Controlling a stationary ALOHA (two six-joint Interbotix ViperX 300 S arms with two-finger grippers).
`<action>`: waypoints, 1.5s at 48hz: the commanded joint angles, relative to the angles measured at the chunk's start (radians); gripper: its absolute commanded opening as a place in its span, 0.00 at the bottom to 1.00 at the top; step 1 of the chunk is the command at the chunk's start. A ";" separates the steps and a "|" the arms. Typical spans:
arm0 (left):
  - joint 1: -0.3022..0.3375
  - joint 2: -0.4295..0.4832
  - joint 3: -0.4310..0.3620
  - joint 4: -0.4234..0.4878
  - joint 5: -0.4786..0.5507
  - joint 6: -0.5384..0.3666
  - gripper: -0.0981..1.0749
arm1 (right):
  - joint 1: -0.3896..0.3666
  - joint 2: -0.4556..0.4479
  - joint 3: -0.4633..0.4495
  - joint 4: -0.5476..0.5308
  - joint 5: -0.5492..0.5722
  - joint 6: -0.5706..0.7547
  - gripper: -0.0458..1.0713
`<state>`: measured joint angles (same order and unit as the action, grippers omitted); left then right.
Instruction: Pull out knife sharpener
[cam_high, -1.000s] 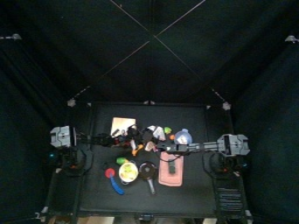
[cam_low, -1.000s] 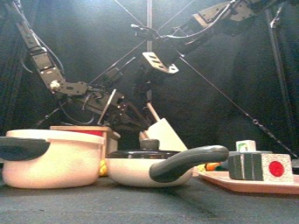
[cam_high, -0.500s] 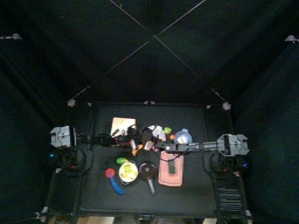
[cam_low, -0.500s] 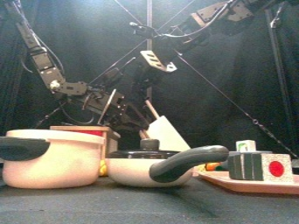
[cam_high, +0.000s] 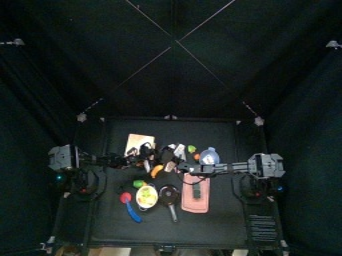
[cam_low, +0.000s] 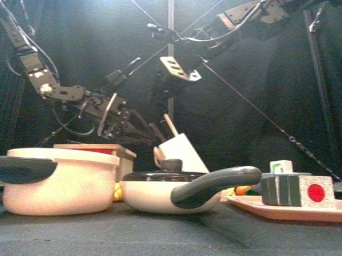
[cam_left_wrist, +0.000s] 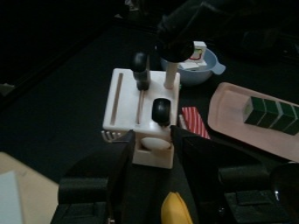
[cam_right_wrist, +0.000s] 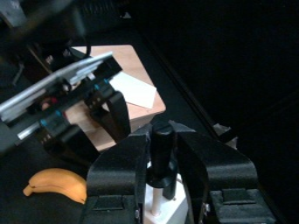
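In the top view the things on the tabletop (cam_high: 110, 200) crowd together, too small to tell apart. In the front view the pot (cam_low: 60, 181) is cut off at the left edge and the pink tray (cam_low: 287, 208) at the right. The banana (cam_left_wrist: 176, 210) runs off the left wrist view's bottom edge.

Knife block (cam_left_wrist: 142, 118): smooth white plastic, glossy black handle parts. Pot (cam_low: 60, 180): cream glossy enamel look, dark matt handle. Tray (cam_low: 287, 207): smooth pink plastic. Counter (cam_high: 230, 228): matt black. Banana (cam_right_wrist: 58, 184): smooth yellow skin.
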<state>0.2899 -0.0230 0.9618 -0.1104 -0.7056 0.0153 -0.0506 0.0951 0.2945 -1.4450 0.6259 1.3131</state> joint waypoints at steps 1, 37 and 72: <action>0.003 -0.077 0.028 -0.002 -0.003 0.003 0.76 | -0.005 -0.023 -0.026 -0.014 -0.002 -0.002 0.61; -0.005 -0.275 0.150 -0.005 -0.003 -0.002 0.76 | 0.005 -0.029 -0.044 -0.025 0.018 -0.046 0.61; 0.000 -0.265 0.153 -0.015 -0.003 -0.002 0.76 | 0.092 -0.046 -0.009 -0.114 0.153 -0.043 0.61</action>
<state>0.2869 -0.2899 1.1229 -0.1273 -0.7041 0.0138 0.0291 0.0936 0.3099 -1.5370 0.7716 1.2717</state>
